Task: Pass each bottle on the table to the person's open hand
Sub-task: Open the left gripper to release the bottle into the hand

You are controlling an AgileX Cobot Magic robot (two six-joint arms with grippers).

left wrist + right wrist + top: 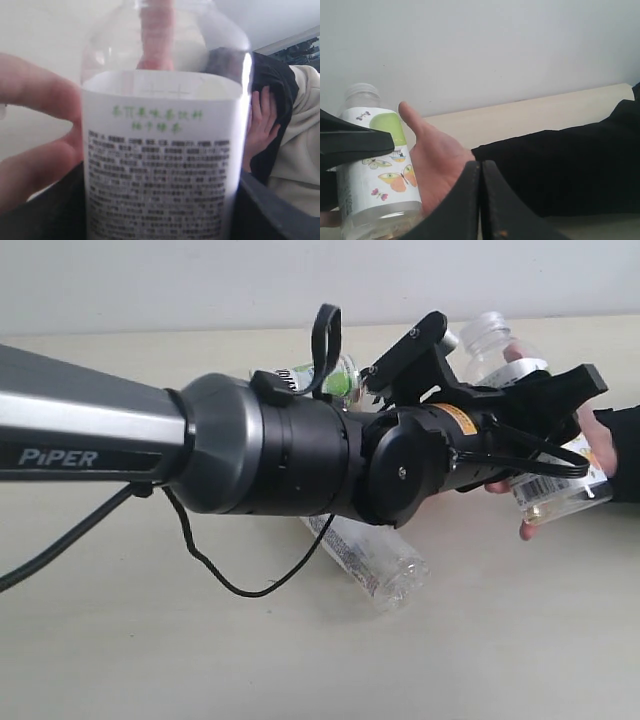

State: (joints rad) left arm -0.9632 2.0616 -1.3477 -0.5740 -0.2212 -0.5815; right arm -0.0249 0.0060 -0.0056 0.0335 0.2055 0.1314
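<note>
We stretch our left arm [100,430] far across the table [150,640], over a bottle lying flat [385,565]. Our left gripper [575,425] squeezes a labelled bottle [560,495], right against the person's open hand [437,160]. Our right gripper [481,200] is pinched closed.

Plain greyish-white wall [150,280] runs right across the back in the exterior view, bare, meeting the far edge of the pale beige table [120,660]. Light is soft and even, with only faint shadows on the matte tabletop. The right wrist view gives the same blank wall above that edge. The left wrist view catches a dark blurred strip [300,47], too smeared to identify.
</note>
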